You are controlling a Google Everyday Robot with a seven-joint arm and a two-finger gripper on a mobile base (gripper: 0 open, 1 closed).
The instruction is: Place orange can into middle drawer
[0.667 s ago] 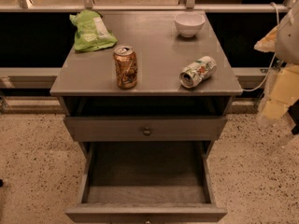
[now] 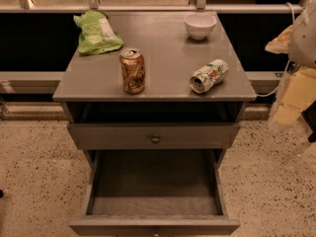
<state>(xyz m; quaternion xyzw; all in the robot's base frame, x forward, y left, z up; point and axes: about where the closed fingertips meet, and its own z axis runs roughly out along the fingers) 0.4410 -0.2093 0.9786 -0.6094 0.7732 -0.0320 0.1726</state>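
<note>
The orange can stands upright on the grey cabinet top, near its front left. The middle drawer is pulled open below the shut upper drawer, and its inside is bare. My gripper shows as pale yellow parts at the right edge of the view. It is off the cabinet's right side, well away from the can and well above tabletop height. It holds nothing that I can see.
A dented white-green-red can lies on its side at the front right of the top. A white bowl stands at the back right and a green chip bag lies at the back left. Speckled floor surrounds the cabinet.
</note>
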